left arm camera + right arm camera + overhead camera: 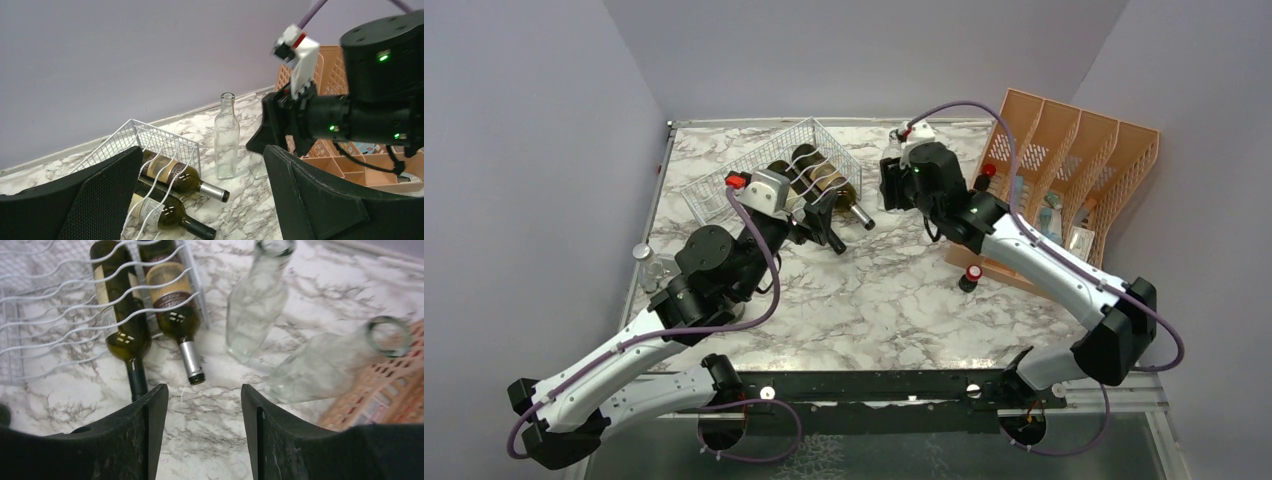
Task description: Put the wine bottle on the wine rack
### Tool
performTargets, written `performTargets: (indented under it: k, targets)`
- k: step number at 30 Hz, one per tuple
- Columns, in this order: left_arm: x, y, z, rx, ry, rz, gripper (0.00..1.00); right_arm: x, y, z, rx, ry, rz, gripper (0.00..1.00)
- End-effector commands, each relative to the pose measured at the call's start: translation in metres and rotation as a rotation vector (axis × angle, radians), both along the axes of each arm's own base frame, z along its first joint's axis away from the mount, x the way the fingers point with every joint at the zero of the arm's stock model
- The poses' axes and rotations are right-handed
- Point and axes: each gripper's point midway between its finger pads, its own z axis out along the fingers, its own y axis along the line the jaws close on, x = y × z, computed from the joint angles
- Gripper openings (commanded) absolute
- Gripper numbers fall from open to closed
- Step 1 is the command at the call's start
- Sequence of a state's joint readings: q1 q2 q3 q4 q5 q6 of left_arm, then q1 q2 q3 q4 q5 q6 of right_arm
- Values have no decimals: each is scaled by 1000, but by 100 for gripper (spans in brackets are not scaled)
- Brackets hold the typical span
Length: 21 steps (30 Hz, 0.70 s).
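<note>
Right wrist view: the right gripper (204,390) stands parted with nothing between its fingers, over the marble table (215,440). Just ahead of it the silver-capped wine bottle (172,305) lies in the wine rack (30,315), neck poking out at the front, beside another dark bottle (122,325). 1 clear glass bottle (255,300) stands just right of the rack, another clear bottle (325,365) nearer the orange organizer (395,385). The left gripper (200,155) gapes wide and empty, facing the rack

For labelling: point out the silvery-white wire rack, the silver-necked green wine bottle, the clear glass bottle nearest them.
wire rack (769,148): top external, mesh wall.
silver-necked green wine bottle (190,360): right wrist, foil neck.
clear glass bottle (226,135): left wrist, body.
</note>
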<state>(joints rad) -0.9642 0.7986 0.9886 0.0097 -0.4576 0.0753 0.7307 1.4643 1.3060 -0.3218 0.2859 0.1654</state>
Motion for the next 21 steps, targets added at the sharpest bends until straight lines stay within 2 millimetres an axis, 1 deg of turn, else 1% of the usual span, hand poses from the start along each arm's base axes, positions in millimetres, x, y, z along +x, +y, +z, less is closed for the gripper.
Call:
performTargets:
  k: [1,3,6,8,10,16,21]
  targets:
    - [-1,5,6,-21,-16,13,99,11,-47,54,-8,-138,-211,64]
    - [-1,3,6,-22,-15,8,99,17,-68,65,-28,-166,-297,70]
    - [-1,2,4,-19,-10,4,99,29,-93,69,-23,-151,-379,74]
    - [0,1,4,-18,-9,2,99,37,-103,68,-5,-137,-401,76]
    - [0,0,3,-16,-6,3,99,46,-108,64,16,-118,-400,76]
    - [2,-2,0,-6,-2,4,99,66,-101,41,28,-54,-321,75]
    - [3,-3,-1,0,0,8,99,79,-103,26,9,-28,-330,71]
